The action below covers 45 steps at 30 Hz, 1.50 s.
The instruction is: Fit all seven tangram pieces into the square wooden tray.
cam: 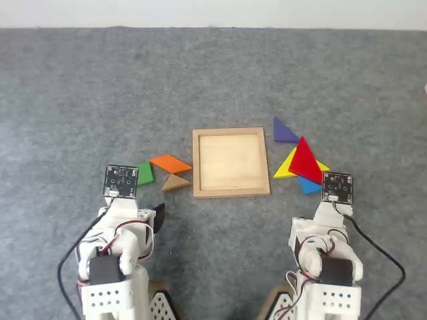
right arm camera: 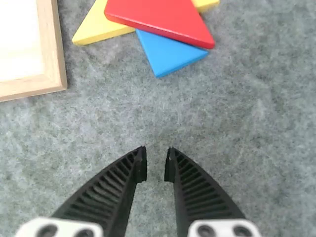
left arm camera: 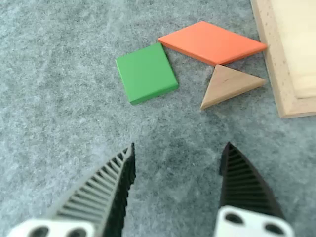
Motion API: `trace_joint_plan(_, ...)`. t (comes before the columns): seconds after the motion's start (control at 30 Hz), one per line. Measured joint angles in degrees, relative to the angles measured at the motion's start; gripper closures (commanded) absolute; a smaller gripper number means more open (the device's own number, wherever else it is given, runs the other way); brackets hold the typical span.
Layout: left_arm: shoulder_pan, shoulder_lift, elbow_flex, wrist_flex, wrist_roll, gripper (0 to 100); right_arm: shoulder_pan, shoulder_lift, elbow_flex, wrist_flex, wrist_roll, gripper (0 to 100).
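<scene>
A square wooden tray [cam: 231, 131] with a raised rim lies flat in the middle, its pale floor bare. Just left of it lie three flat pieces: an orange parallelogram [cam: 170, 163] whose tip meets the rim, a green square [cam: 145, 174] further left, and a tan triangle [cam: 175, 182] nearer. Right of the tray, a red triangle [cam: 306, 161] overlaps a yellow triangle [cam: 285, 167] and a blue piece [cam: 309, 187]. A purple triangle [cam: 285, 132] lies just beyond them.
</scene>
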Motion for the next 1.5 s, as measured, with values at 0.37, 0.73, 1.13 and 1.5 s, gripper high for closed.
trace_joint_plan(0.37, 0.0, 0.0, 0.0, 0.0, 0.0, 73, 0.0, 0.0, 0.0, 0.0, 0.0, 92.3)
trace_joint_plan(0.73, 0.0, 0.0, 0.0, 0.0, 0.0, 73, 0.0, 0.0, 0.0, 0.0, 0.0, 92.3)
trace_joint_plan(1.13, 0.0, 0.0, 0.0, 0.0, 0.0, 73, 0.0, 0.0, 0.0, -1.5, 0.0, 92.0)
trace_joint_plan(1.5, 0.0, 0.0, 0.0, 0.0, 0.0, 73, 6.2, 0.0, 0.0, -6.4, 26.4, 91.9)
